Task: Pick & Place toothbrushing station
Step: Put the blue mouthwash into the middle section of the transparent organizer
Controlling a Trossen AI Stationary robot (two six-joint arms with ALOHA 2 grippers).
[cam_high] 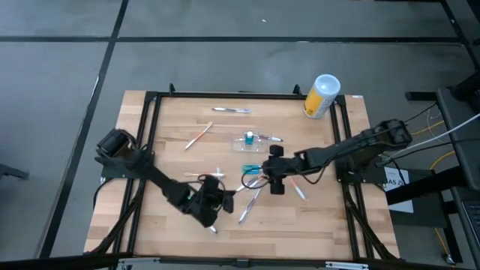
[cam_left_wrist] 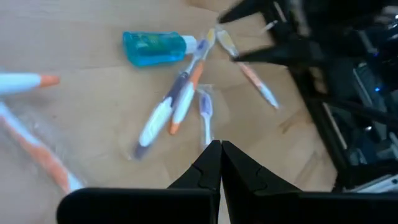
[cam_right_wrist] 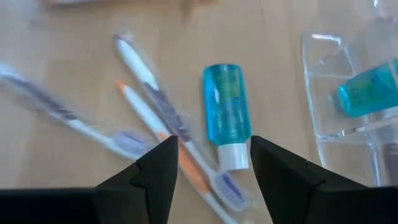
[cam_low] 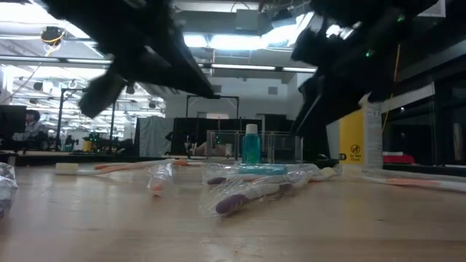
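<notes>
Standing upright a little above the middle of the high view, the toothbrushing station (cam_high: 253, 142) sits well in from every edge of the wooden table (cam_high: 330, 217); its long axis runs left to right across the frame, and a small blue bottle (cam_high: 249, 138) stands in one of its clear compartments. In the low view the station (cam_low: 280, 145) rises behind the clutter with that bottle (cam_low: 251, 144) in it.

Just below it in the high view hangs the right gripper (cam_high: 274, 178), its fingers (cam_right_wrist: 155, 168) spread fairly wide and holding nothing. The right wrist view shows a second blue bottle (cam_right_wrist: 227, 113) lying on its side between them, apart from both, beside wrapped toothbrushes (cam_right_wrist: 163, 118), with a corner of the station (cam_right_wrist: 339, 93) at the frame's right.

Low and left of centre sits the left gripper (cam_high: 212, 204), pinched fully together on nothing.

A black frame (cam_high: 150, 120) rims the table on all four sides. A yellow canister (cam_high: 321, 96) stands at the upper right corner. Loose toothbrushes (cam_high: 199, 136) dot the upper half, while bare wood lies along the lower right.
</notes>
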